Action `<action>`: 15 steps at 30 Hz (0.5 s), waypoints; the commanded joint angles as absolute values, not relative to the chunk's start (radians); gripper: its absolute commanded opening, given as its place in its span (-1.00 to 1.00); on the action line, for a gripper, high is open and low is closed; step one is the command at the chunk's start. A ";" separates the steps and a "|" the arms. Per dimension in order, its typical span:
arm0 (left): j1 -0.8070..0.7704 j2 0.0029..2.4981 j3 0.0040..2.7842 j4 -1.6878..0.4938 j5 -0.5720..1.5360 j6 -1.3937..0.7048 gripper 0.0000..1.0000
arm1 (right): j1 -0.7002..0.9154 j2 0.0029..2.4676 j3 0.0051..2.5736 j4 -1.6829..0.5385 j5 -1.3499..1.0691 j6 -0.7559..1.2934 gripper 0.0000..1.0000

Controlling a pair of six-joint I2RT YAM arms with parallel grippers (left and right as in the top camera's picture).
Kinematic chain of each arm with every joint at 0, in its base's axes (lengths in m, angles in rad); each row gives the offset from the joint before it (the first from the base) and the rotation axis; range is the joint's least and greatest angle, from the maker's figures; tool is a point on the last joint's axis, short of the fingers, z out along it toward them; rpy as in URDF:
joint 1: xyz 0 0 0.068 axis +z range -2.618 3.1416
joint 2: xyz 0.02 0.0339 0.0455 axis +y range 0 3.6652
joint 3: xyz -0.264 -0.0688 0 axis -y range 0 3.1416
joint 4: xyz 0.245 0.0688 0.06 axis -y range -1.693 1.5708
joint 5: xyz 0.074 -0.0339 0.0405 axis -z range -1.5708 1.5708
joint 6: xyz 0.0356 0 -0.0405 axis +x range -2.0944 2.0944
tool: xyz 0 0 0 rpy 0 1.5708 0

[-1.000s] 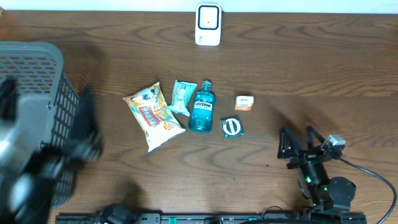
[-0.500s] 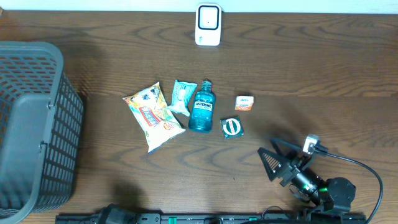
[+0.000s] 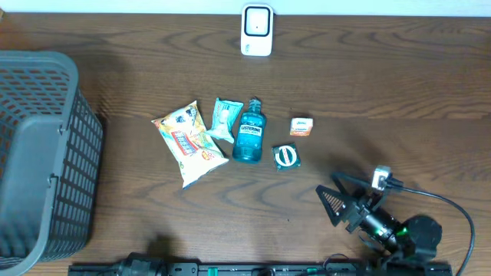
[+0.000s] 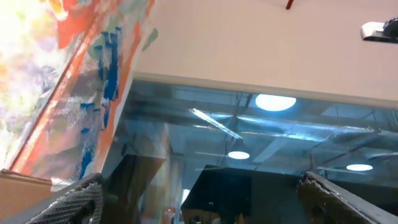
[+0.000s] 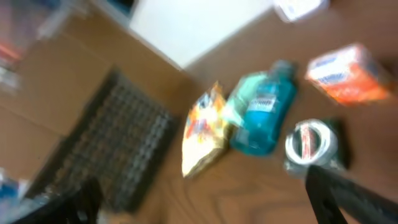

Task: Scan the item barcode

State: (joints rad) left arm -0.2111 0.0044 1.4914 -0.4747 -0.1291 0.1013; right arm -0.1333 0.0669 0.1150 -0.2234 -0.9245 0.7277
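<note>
The blur over the mesh basket (image 3: 42, 153) a second ago is gone, and the right gripper (image 3: 331, 193) has swung left toward the goods, its jaws wide and holding nothing. The left gripper (image 4: 199, 208) is spread wide too, aimed at ceiling lights (image 4: 275, 102). The mouthwash bottle (image 3: 248, 132) reads LISTERINE. It lies on the wooden table (image 3: 383, 84) between a teal packet (image 3: 225, 119) and a dark packet (image 3: 285, 156), well apart from the white scanner (image 3: 256, 31).

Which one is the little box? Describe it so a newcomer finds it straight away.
Find the blue mouthwash bottle lying mid-table, in line with the white device at the far edge. The small box lies to its right, not touching it. It is the only boxy item, orange and white, just beyond the dark packet with a white ring.
</note>
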 commanded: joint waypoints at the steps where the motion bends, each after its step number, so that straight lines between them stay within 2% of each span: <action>1: -0.210 0.004 1.476 -0.464 -0.125 0.093 0.95 | -0.132 0.160 0.285 -0.345 -0.698 0.513 0.97; 5: -0.210 0.004 1.456 -0.420 -0.170 0.093 0.95 | -0.092 0.363 0.484 -0.498 -0.452 0.379 0.98; 9: -0.210 0.004 1.433 -0.405 -0.278 0.093 0.95 | 0.001 0.643 0.664 -0.596 -0.263 0.362 0.99; 12: -0.210 0.004 1.415 -0.405 -0.363 0.093 0.95 | 0.112 0.870 0.805 -0.679 -0.063 0.429 0.99; 15: -0.210 0.004 1.402 -0.402 -0.406 0.093 0.95 | 0.221 1.109 0.999 -0.862 0.142 0.545 0.99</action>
